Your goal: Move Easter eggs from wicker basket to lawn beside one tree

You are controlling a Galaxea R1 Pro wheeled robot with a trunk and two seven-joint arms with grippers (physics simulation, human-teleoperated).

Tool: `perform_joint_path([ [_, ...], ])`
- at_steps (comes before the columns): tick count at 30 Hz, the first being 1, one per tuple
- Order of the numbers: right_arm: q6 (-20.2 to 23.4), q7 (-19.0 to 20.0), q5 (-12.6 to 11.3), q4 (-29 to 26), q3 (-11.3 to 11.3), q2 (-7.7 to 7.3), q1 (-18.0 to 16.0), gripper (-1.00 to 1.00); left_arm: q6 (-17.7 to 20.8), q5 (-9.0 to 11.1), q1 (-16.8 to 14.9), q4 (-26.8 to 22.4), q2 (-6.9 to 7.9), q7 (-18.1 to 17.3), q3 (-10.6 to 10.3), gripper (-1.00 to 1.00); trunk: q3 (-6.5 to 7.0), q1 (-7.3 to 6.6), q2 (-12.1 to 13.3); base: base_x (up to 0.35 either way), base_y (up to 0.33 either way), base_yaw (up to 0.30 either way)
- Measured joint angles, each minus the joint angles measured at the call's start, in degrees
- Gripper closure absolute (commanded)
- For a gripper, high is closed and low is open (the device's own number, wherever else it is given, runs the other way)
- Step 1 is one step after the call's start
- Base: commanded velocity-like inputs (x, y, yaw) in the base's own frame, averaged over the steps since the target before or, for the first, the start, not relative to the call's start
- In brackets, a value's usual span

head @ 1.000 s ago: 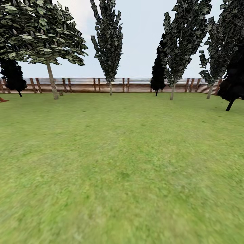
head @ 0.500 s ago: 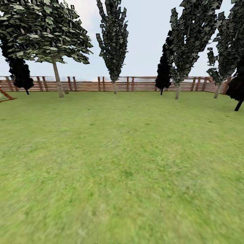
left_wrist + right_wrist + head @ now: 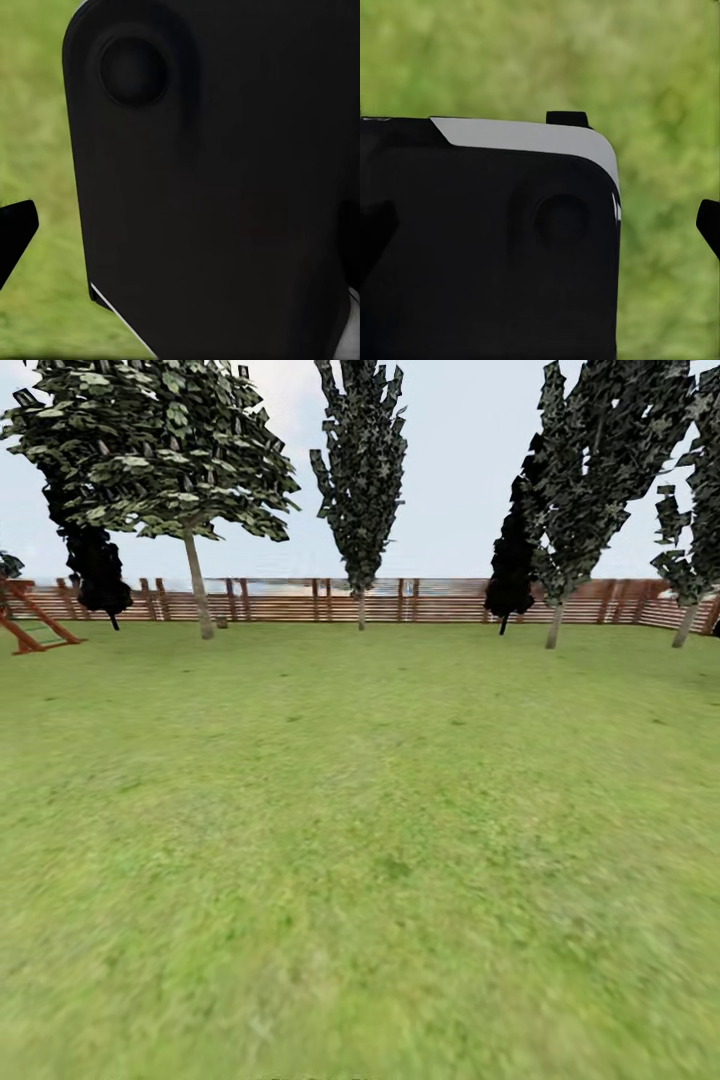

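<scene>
The lawn point(image 3: 380, 840) spreads wide and flat ahead of me to the garden's brown slatted fence point(image 3: 430, 601). At the back left stands a leafy tree point(image 3: 198, 588) with a pale grey-beige trunk. A tiny brownish thing point(image 3: 221, 623) sits at its foot, too small to identify. The Easter eggs and the wicker basket are out of view. In the left wrist view my left gripper point(image 3: 180, 232) hangs over grass in front of a black robot panel, one fingertip point(image 3: 16, 229) far out at the frame's edge. My right gripper point(image 3: 540, 229) stands the same way, its fingertip point(image 3: 709, 223) wide apart. Both are open and hold nothing.
Slim dark columnar trees point(image 3: 362, 480) point(image 3: 590, 490) line the fence, with black bushy ones point(image 3: 95, 565) point(image 3: 513, 565) between them. A red-brown wooden frame point(image 3: 30, 625) stands at the far left. Open grass lies between me and the trees.
The whole head view has slid rightward as the camera turned left. The wooden frame has come into sight at the left, and the dark tree at the right edge has left the picture.
</scene>
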Motion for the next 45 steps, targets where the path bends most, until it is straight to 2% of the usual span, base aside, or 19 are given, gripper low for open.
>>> perform_joint_path([
  [15, 0.4, -0.2, 0.0, -0.2, 0.0, -0.46, 0.0, -1.0, 0.0, 0.0, 0.0, 0.0, 0.0, 0.0, 0.0, -1.0, -1.18, 0.0, 0.0, 0.0, 0.0, 0.173],
  [45, 0.7, -0.4, -0.1, 0.0, 0.0, -0.32, 0.0, -1.0, 0.0, 0.0, 0.0, 0.0, 0.0, 0.1, 0.1, -1.0, -3.63, 0.0, 0.0, 0.0, 0.0, 0.156],
])
